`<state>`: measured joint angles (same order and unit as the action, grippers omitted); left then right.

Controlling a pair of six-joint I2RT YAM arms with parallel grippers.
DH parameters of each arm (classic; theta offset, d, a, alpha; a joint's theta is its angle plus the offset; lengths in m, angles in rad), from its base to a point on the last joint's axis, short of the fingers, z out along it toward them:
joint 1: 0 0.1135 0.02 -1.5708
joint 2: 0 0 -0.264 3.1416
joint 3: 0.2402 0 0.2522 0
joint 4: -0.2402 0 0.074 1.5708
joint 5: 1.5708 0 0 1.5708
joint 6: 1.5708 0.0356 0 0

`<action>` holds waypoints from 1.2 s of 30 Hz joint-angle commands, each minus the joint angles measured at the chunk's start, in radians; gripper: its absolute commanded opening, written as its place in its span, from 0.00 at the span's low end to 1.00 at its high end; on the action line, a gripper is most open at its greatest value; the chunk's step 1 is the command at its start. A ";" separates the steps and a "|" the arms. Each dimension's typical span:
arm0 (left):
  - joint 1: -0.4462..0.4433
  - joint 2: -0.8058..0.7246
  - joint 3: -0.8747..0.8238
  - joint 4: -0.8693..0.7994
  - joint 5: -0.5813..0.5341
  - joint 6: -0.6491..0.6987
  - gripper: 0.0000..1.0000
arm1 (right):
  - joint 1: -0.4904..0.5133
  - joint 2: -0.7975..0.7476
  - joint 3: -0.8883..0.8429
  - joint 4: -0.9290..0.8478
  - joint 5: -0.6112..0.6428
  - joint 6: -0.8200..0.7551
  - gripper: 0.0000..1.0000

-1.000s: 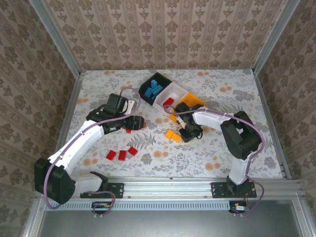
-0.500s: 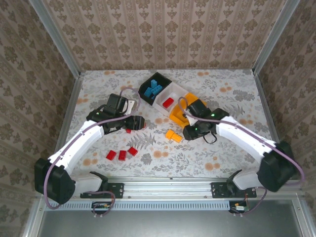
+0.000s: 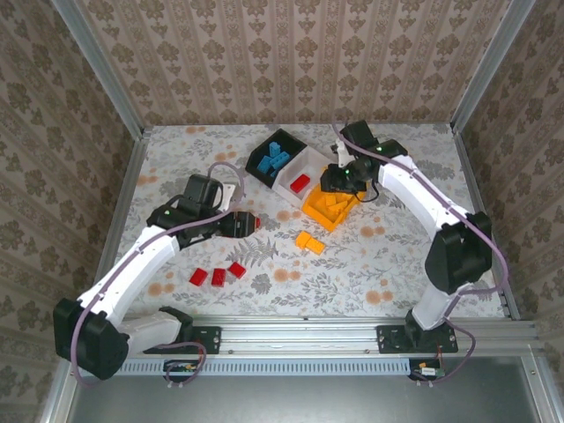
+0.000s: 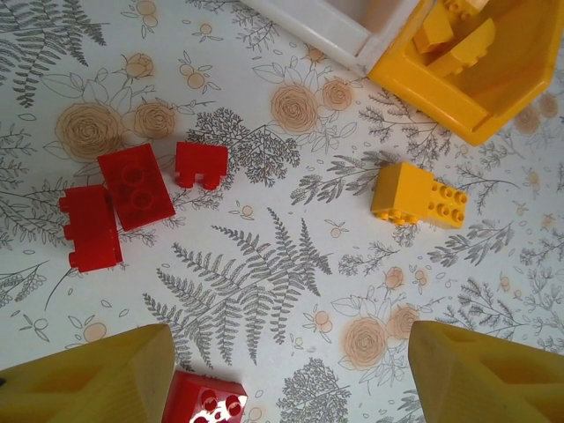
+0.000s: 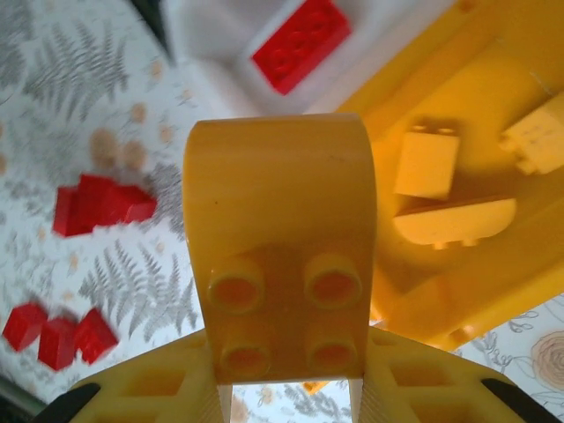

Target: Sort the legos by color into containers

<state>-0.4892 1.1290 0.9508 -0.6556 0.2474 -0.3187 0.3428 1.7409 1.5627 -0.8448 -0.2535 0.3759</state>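
Held small orange plastic brick [image 5: 280, 264] clenched in right gripper [image 3: 342, 176] above orange open-topped plastic bin [image 3: 315, 211] at 1 o'clock; judged drop-off step, needing release next. Poised left gripper [image 3: 245, 222], spread, over red plastic brick [image 4: 207, 404] at 9 o'clock.

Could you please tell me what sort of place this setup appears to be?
Probably a robot-lab test cell, not a home: a table boxed in by wallpapered panels on aluminium framing, with a mounting rail along its near edge.

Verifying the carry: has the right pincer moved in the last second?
Yes. The right pincer, shut on an orange brick, went from beside the loose orange bricks, up in the top view, to over the orange bin.
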 commanded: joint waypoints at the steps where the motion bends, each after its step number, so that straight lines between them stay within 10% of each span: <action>1: 0.006 -0.033 -0.026 -0.026 0.004 -0.028 0.72 | -0.025 0.050 0.041 -0.039 -0.016 0.052 0.36; 22: 0.006 -0.030 -0.026 -0.024 0.012 -0.045 0.77 | -0.029 0.011 -0.002 -0.012 0.099 -0.014 0.64; 36: 0.027 -0.018 -0.040 0.009 0.040 -0.056 0.79 | 0.339 -0.084 -0.285 -0.030 0.263 -0.198 0.78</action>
<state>-0.4702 1.1110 0.9234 -0.6533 0.2661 -0.3550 0.6312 1.6272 1.3052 -0.8497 -0.0723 0.2359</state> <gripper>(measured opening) 0.792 0.771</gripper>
